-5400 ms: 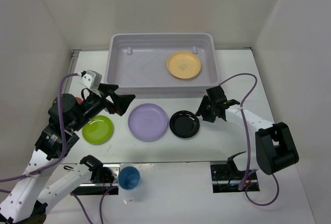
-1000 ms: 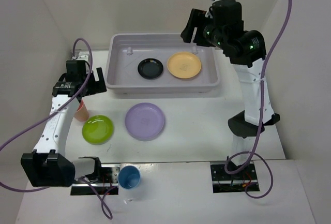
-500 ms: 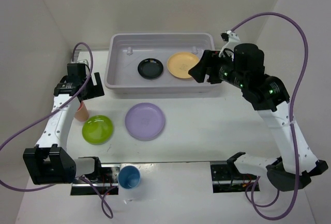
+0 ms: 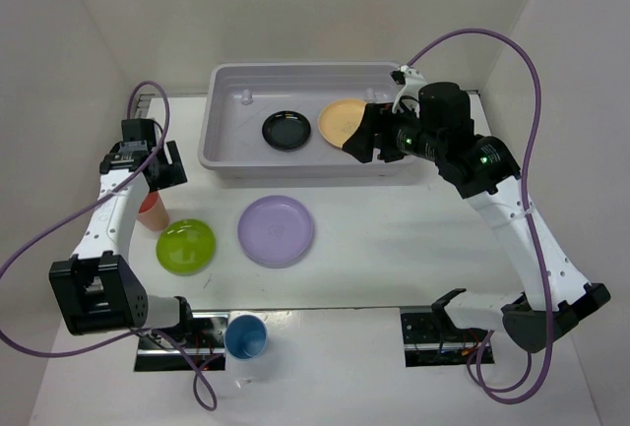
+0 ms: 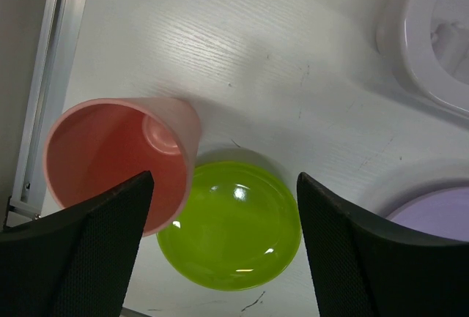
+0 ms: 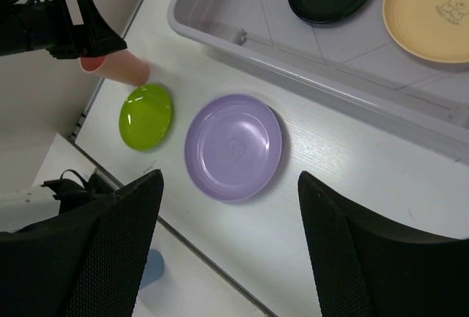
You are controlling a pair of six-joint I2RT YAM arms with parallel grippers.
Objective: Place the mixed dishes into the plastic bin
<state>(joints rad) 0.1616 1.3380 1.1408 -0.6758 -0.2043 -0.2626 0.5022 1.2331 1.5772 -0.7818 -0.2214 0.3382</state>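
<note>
My left gripper (image 5: 223, 178) hangs over the table's left edge with its jaws spread wide and gripping nothing. The salmon-pink cup (image 5: 110, 163) stands upright under my left finger, close to the metal rail (image 5: 44, 75) along that edge. I cannot tell whether the finger touches its rim. The lime green plate (image 5: 231, 229) lies just beside the cup, below the gap between my fingers. The lavender plate (image 4: 277, 231) lies to its right, apart from it, in front of the plastic bin (image 4: 295, 165).

My right gripper (image 6: 231, 178) hovers above the bin's front right corner, jaws wide apart and holding nothing. Inside the bin the black plate (image 4: 286, 131) and the pale orange plate (image 4: 340, 121) lie flat, side by side and apart. The bin's floor to the left of the black plate is bare. Bare tabletop (image 4: 413, 229) runs from the lavender plate to the table's right edge. The blue cup (image 4: 246, 337) stands upright at the near edge, between my bases.
</note>
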